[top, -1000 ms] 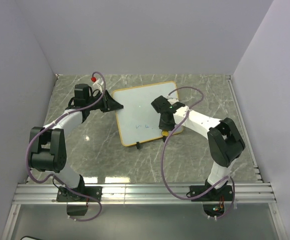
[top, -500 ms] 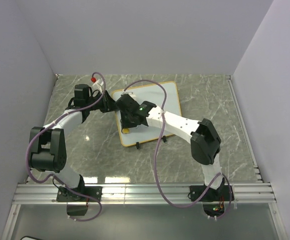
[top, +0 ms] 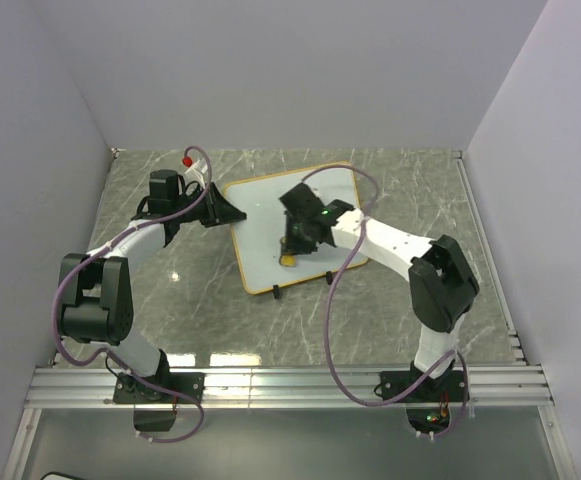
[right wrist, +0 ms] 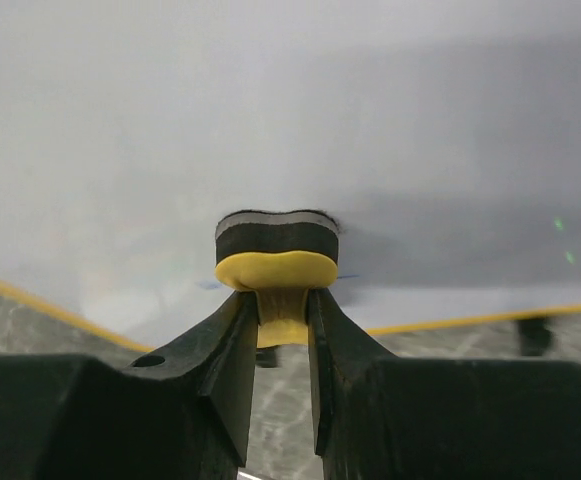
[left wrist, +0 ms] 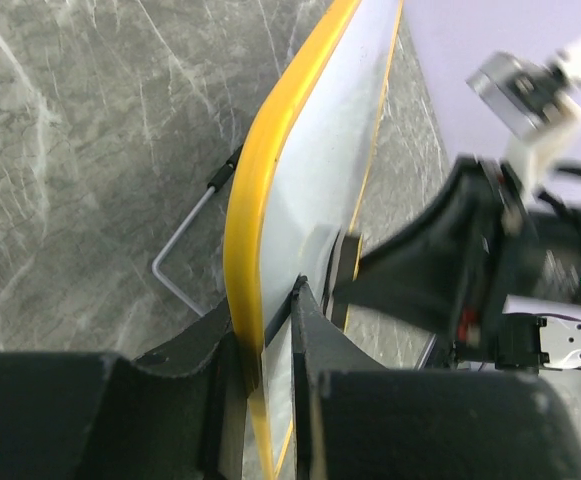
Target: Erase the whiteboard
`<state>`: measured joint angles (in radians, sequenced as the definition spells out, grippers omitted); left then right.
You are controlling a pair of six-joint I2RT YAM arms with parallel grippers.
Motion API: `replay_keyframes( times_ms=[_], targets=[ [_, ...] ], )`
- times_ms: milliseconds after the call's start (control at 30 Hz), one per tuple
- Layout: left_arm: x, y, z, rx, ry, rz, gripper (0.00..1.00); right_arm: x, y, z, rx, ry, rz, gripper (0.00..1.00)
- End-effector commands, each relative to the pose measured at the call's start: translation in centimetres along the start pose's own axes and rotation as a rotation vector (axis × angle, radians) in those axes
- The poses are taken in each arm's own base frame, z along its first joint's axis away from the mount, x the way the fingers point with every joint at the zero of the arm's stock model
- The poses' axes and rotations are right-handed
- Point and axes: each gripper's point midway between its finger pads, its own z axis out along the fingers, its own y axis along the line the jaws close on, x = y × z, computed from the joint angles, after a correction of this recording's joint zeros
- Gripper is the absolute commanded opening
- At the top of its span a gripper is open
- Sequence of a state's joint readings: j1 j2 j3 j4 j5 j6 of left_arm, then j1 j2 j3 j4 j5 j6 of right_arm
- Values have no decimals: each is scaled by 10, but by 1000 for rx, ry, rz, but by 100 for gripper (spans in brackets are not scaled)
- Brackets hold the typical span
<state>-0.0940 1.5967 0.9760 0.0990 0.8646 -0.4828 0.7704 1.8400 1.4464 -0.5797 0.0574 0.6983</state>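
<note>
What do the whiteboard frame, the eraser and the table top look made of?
Whiteboard frame: likely smooth yellow plastic, by its rounded, slightly glossy edge. Eraser: yellow plastic grip, dark felt-like pad, apparently. Table top: grey veined stone look, polished, with glare; real marble or print, cannot tell.

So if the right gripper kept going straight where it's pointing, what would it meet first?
The white surface of the yellow-framed whiteboard. The right gripper holds a yellow eraser with a dark felt pad, and that pad seems to touch the board, though depth is unclear.
</note>
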Motion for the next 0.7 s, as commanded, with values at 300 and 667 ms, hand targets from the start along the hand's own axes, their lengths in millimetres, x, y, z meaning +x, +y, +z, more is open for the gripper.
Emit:
replay_keyframes(
  times_ms=[300, 667],
  targets=[
    [11, -1, -1, -23, 21, 57, 0, 20, -117, 34, 359, 81, 155, 0],
    [11, 1, -1, -27, 23, 60, 0, -9, 51, 2, -20, -45, -99, 0]
  ],
)
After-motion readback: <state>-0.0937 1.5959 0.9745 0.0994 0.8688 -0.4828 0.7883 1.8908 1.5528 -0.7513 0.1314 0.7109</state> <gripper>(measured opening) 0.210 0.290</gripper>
